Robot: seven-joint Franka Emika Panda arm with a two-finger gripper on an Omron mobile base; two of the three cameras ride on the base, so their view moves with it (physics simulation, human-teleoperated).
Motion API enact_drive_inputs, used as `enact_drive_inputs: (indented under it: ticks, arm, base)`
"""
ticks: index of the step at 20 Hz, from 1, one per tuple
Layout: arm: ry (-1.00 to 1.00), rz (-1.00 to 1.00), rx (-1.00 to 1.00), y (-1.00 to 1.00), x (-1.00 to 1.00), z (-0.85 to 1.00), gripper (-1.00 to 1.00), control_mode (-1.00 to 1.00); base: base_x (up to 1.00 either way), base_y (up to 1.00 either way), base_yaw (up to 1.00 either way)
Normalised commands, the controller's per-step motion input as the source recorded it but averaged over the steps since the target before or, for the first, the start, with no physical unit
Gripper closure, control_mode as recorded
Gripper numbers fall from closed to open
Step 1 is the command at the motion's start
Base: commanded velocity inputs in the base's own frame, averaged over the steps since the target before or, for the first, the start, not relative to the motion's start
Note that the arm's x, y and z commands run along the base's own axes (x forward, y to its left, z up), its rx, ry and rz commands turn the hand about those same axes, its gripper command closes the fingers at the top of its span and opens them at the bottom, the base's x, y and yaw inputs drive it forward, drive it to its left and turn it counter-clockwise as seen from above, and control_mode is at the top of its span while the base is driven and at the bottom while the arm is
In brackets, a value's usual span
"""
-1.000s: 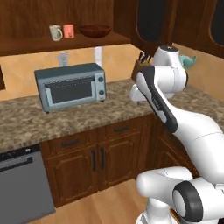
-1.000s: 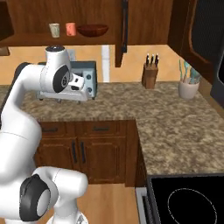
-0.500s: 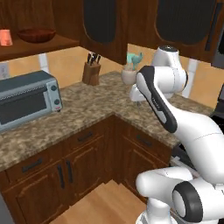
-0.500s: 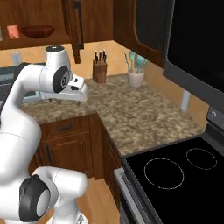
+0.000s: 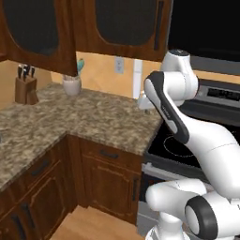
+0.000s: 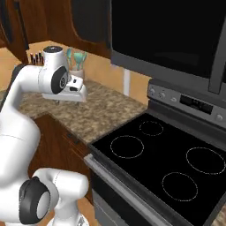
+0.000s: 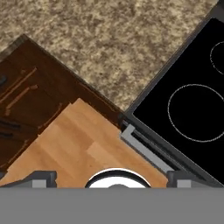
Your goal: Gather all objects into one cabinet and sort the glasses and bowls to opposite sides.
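My gripper (image 6: 69,98) hangs open and empty over the granite counter (image 6: 95,114), just left of the black stove top (image 6: 154,163). In the left base view the gripper (image 5: 142,104) peeks out from behind my own forearm, above the counter's right end. In the hand view the two fingertips (image 7: 43,177) stand wide apart with nothing between them, looking down at the counter edge (image 7: 109,43), the wood floor (image 7: 74,140) and the stove corner. The glasses, the bowl and the cabinet's shelf are out of view.
Dark glass wall-cabinet doors (image 5: 126,23) hang above the counter. A knife block (image 5: 26,86) and a utensil holder (image 5: 71,83) stand at the back of the corner. A microwave (image 6: 176,31) is mounted over the stove, and brown base drawers (image 7: 26,100) sit below.
The whole picture has swung right with the base: the toaster and the open shelf have left the views, and the stove has come in. The gripper stays open.
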Motion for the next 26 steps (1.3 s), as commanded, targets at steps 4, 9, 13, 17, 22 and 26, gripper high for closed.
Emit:
enact_drive_inputs:
  ticks: [4, 9, 13, 17, 22, 26]
  arm:
    - [0.0, 0.0, 0.0, 0.0, 0.0, 0.0, -1.0, 1.0]
    - [0.0, 0.0, 0.0, 0.0, 0.0, 0.0, -1.0, 1.0]
    - [0.0, 0.0, 0.0, 0.0, 0.0, 0.0, -1.0, 1.0]
    - [0.0, 0.0, 0.0, 0.0, 0.0, 0.0, -1.0, 1.0]
    - [0.0, 0.0, 0.0, 0.0, 0.0, 0.0, -1.0, 1.0]
    - [0.0, 0.0, 0.0, 0.0, 0.0, 0.0, -1.0, 1.0]
  base:
    - [-0.27, 0.0, -0.82]
    - [-0.16, 0.0, -0.88]
    - [-0.15, 0.0, -0.89]
    - [-0.14, 0.0, -0.88]
    - [0.0, 0.03, -0.41]
    - [0.0, -0.28, 0.09]
